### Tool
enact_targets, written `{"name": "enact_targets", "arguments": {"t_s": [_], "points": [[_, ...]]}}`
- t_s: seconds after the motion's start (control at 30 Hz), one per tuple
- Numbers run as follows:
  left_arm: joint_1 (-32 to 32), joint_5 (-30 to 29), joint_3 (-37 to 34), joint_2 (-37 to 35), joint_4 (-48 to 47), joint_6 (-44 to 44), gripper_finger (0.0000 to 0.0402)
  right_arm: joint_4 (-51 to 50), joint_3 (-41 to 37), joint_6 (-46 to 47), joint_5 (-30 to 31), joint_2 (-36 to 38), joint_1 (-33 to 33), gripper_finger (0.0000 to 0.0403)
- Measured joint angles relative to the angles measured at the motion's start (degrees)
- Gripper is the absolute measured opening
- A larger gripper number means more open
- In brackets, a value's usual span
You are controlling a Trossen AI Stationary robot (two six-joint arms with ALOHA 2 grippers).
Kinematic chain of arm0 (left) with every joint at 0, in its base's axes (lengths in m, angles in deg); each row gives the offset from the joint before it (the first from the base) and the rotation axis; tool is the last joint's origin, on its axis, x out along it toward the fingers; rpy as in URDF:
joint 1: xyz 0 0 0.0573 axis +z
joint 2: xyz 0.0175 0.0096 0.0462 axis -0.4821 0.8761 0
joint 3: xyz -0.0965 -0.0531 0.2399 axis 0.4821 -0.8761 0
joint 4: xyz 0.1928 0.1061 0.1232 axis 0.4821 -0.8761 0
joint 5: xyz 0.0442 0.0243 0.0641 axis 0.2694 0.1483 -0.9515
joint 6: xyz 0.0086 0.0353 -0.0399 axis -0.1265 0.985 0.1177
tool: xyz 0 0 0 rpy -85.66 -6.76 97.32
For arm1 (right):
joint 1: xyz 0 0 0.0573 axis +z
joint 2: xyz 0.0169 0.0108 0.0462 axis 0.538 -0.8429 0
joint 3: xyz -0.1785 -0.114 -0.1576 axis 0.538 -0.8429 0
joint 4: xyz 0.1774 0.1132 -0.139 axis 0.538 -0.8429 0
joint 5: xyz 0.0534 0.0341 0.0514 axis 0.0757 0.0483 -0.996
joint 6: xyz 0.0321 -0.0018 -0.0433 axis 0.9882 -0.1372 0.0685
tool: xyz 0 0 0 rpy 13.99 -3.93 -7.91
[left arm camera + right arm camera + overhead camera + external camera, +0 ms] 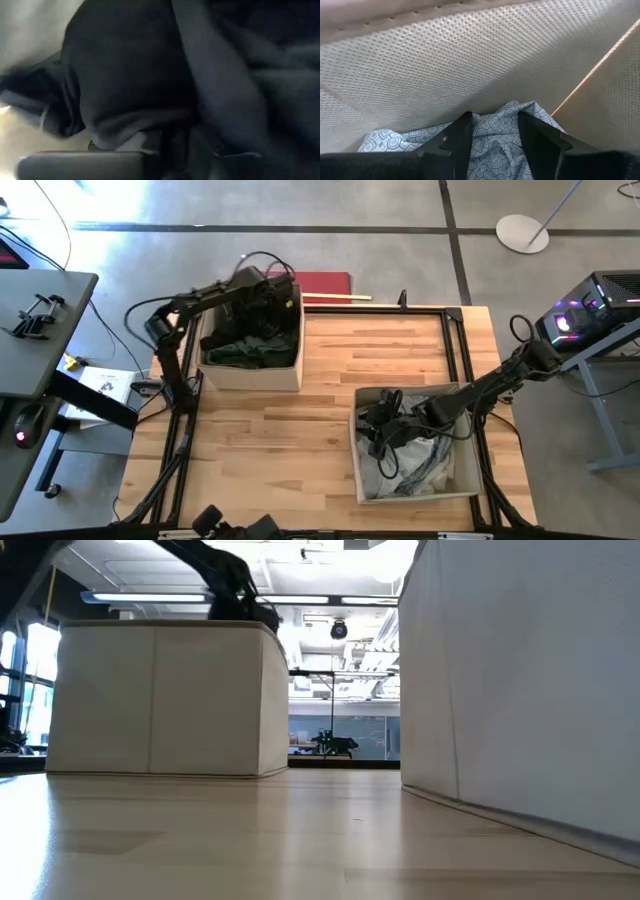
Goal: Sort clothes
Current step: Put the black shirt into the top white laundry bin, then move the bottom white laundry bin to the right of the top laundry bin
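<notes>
My left gripper is down in the far left beige box, among dark green and black garments; dark cloth fills its wrist view. My right gripper is open inside the near right beige box, which holds white and pale grey garments. In the right wrist view my right gripper points at the box's mesh inner wall, and a blue-and-white patterned cloth lies between and below its fingers. Both boxes stand on the table, and the low view also shows the left box and the right box. My right gripper's two fingers stand on either side of a raised fold of the patterned cloth, which lies in the box. I cannot tell whether they touch it.
Bare wooden tabletop lies between the two boxes. A black frame rail runs along the table's right side. A red flat object lies beyond the far edge. A side table with a clamp stands to the left.
</notes>
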Motion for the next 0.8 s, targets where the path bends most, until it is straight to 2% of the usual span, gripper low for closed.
{"name": "enact_targets", "arguments": {"t_s": [0.1, 0.2, 0.3, 0.4, 0.5, 0.6, 0.8], "points": [[0.30, 3.11, -0.01, -5.49, -0.16, -0.21, 0.0100, 0.03, 0.00, 3.27, 0.22, 0.00, -0.04, 0.0151], [0.23, 9.03, -0.01, -11.89, -0.16, -1.82, 0.0149, 0.66, 0.00, 4.49, -0.84, 1.14, -1.18, 0.0151], [-0.51, 14.29, -0.01, -18.66, -0.18, -3.38, 0.0190, 0.61, 1.27, 1.55, -2.92, 3.24, -1.70, 0.0151], [-2.81, 15.11, -0.01, -24.95, -0.10, -5.52, 0.0213, 1.04, 4.95, -4.32, -4.96, 6.05, -0.99, 0.0151], [-7.22, 12.25, 0.02, -30.61, 1.77, -6.87, 0.0219, -0.31, 10.16, -10.25, -10.82, 8.19, 1.30, 0.0151], [-13.35, 6.81, 0.02, -34.96, 3.84, -8.33, 0.0220, -7.20, 17.73, -15.13, -17.33, 8.18, 5.80, 0.0151], [-25.61, -1.52, 0.02, -38.12, 4.78, -12.29, 0.0220, -20.59, 34.54, -18.15, -19.53, 1.95, 18.22, 0.0151]]}}
